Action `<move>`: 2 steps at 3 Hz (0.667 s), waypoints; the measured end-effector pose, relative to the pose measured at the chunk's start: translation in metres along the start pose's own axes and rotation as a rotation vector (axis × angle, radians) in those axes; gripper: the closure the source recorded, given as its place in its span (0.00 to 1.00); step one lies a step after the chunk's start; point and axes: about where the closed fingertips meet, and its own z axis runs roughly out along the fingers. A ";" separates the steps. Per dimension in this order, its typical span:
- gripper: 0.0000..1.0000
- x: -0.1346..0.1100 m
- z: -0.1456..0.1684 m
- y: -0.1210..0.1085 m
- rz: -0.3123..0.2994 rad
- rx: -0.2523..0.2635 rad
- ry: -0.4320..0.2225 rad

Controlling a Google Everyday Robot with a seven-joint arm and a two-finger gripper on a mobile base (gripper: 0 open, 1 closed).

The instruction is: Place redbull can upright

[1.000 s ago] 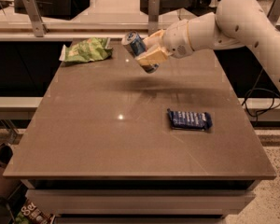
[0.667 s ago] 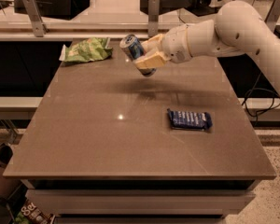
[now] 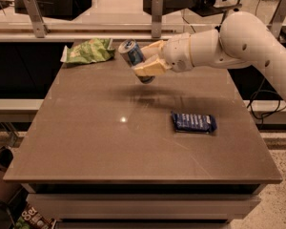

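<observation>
The redbull can [image 3: 132, 55] is a slim blue and silver can, held tilted with its silver top pointing up and to the left. My gripper [image 3: 144, 60] is shut on the can, with cream fingers [image 3: 148, 69] around its lower half. The can hangs above the far middle of the brown table [image 3: 109, 142], not touching it. A faint shadow lies on the table under it. My white arm [image 3: 238, 42] reaches in from the right.
A green chip bag [image 3: 88, 51] lies at the table's far left corner. A flat dark-blue snack wrapper [image 3: 194, 122] lies right of centre. Metal posts [image 3: 156, 13] and a counter stand behind the far edge.
My gripper has moved a little to the left with the can in it, and the can's tilt is nearly the same.
</observation>
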 end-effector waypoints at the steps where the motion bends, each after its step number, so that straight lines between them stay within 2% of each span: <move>1: 1.00 0.000 0.002 0.001 0.010 -0.007 -0.043; 2: 1.00 0.002 0.004 -0.004 0.016 0.000 -0.111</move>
